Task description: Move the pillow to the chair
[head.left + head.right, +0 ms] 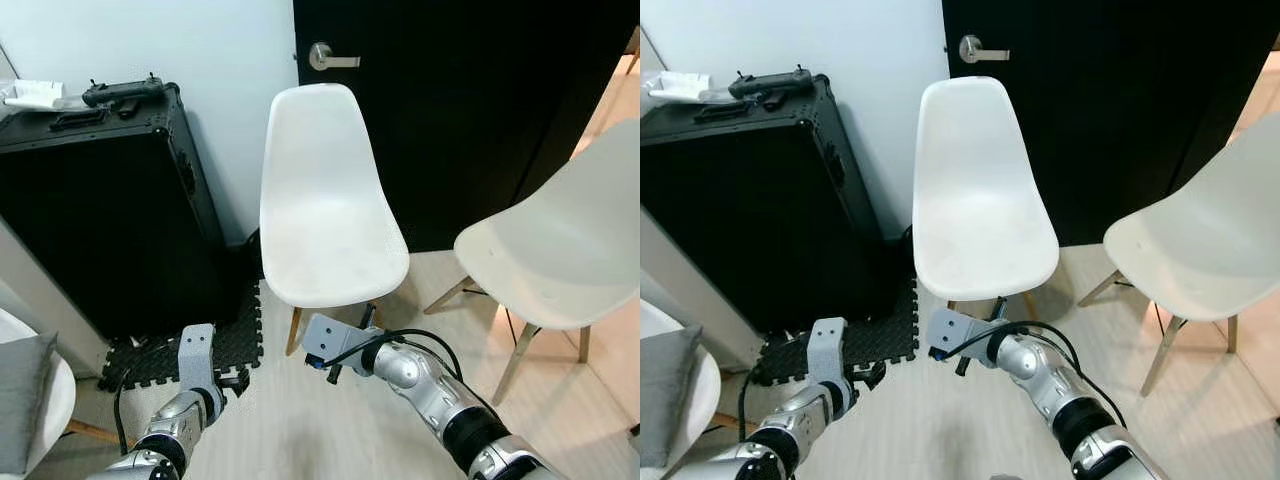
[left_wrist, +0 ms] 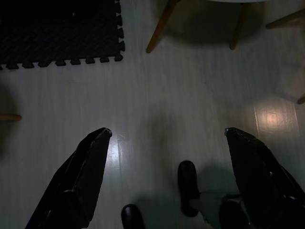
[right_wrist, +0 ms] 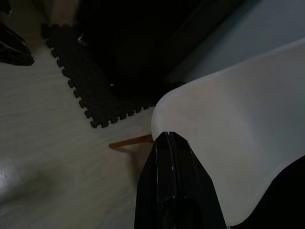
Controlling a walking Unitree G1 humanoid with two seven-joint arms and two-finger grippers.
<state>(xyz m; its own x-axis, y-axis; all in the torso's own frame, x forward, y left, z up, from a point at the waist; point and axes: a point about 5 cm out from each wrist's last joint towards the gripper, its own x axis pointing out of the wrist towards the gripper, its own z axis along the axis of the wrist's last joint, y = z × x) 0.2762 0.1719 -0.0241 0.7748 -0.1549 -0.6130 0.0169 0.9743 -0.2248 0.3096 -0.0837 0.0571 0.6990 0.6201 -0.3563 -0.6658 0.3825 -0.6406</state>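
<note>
A pale wood floor (image 1: 300,420) carries a white chair (image 1: 325,215); the grey pillow (image 1: 20,400) lies far left. The left end effector (image 2: 167,138) is spread above the floor; the right end effector (image 3: 178,191), pressed together, hovers by the chair.

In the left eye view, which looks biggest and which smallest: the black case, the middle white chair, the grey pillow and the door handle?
As they look there, largest first:
1. black case
2. middle white chair
3. grey pillow, though the picture's edge cuts it off, so its full size is unsure
4. door handle
</note>
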